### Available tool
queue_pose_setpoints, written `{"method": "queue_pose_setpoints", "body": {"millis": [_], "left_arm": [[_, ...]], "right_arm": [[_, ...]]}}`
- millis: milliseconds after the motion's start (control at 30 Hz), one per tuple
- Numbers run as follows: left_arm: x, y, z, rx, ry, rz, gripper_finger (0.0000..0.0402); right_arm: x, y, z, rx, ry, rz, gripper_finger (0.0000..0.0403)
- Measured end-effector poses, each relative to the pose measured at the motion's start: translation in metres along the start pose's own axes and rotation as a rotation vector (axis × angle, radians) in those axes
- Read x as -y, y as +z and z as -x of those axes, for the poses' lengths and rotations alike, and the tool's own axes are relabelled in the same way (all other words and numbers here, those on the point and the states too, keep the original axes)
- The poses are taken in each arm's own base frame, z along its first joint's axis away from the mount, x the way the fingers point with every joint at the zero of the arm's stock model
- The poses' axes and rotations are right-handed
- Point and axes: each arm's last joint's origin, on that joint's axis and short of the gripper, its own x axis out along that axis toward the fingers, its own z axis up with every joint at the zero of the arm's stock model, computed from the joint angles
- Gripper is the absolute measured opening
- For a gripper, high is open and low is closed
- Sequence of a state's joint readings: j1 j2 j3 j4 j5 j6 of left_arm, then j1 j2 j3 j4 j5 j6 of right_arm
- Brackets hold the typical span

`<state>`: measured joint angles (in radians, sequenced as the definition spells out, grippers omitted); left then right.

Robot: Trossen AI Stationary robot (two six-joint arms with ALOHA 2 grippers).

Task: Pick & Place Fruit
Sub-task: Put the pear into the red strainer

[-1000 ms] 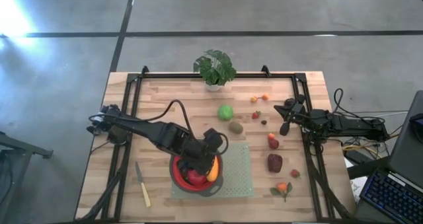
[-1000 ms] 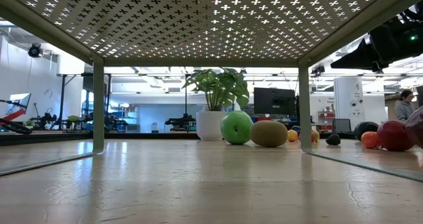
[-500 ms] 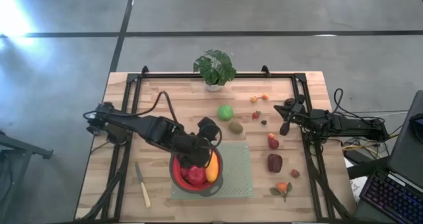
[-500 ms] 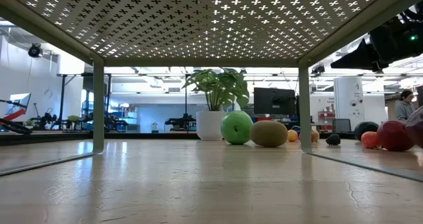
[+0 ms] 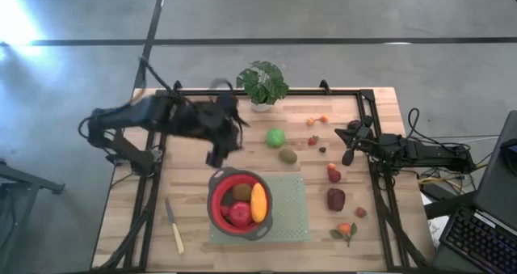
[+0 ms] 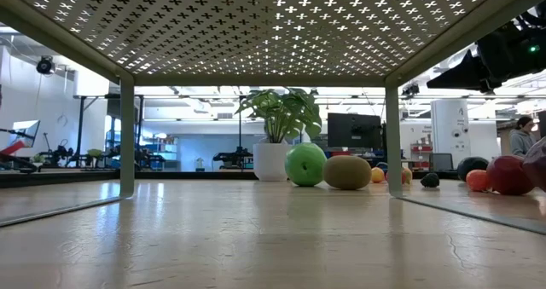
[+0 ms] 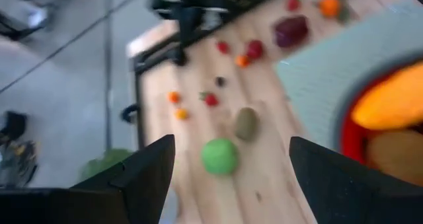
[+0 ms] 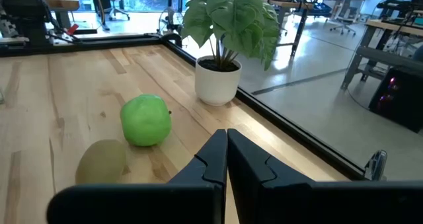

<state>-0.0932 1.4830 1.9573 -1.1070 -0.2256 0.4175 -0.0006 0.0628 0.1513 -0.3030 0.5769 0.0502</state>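
A red bowl (image 5: 240, 203) stands on a green mat (image 5: 289, 209) and holds an orange elongated piece (image 5: 258, 201), a red apple (image 5: 237, 216) and a brown kiwi (image 5: 241, 191). A green ball (image 5: 276, 137) and a second kiwi (image 5: 287, 155) lie on the wood beyond it. A dark-red lump (image 5: 335, 199) and small red and orange pieces lie to the right. My left gripper (image 5: 218, 154) hangs high above the table, beyond the bowl, open and empty (image 7: 230, 145). My right gripper (image 5: 349, 156) rests shut at the right side (image 8: 227, 135).
A potted plant (image 5: 262, 84) stands at the far edge. A pale-handled knife (image 5: 174, 225) lies near the front left. A dark frame (image 5: 266, 91) runs along the table's far edge and down both sides. Bare wood lies between the frame's left rail and the bowl.
My left gripper has risen out of the red bowl and swung toward the table's far edge, rolling as it went, its fingers staying open and empty. The fruit in the bowl now shows uncovered.
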Motion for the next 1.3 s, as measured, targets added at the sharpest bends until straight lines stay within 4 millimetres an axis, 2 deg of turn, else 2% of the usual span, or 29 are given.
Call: {"method": "queue_pose_setpoints", "body": {"millis": [133, 300, 400, 533, 900, 1167, 1300], "left_arm": [[-0.024, -0.011, 0.024, 0.076, 0.110, 0.084, 0.0301], [-0.043, -0.031, 0.048, 0.140, 0.238, 0.163, 0.0301], [-0.051, -0.045, 0.054, 0.173, 0.315, 0.221, 0.0301], [-0.053, -0.066, 0.051, 0.185, 0.385, 0.269, 0.0301], [-0.029, -0.117, 0.021, 0.288, 0.477, 0.305, 0.0301], [-0.002, -0.155, 0.007, 0.320, 0.412, 0.403, 0.0301], [0.012, -0.174, -0.002, 0.338, 0.415, 0.421, 0.0301]], "right_arm": [[0.000, 0.000, 0.000, 0.000, 0.000, 0.000, 0.0008], [0.000, 0.000, 0.000, 0.000, 0.000, 0.000, 0.0008], [0.000, 0.000, 0.000, 0.000, 0.000, 0.000, 0.0008], [0.000, 0.000, 0.000, 0.000, 0.001, 0.000, 0.0008], [0.000, 0.000, 0.000, 0.000, 0.001, 0.004, 0.0008], [0.000, 0.000, 0.000, 0.001, 0.000, 0.013, 0.0008], [0.000, 0.000, 0.000, 0.002, 0.001, -0.081, 0.0008]]}}
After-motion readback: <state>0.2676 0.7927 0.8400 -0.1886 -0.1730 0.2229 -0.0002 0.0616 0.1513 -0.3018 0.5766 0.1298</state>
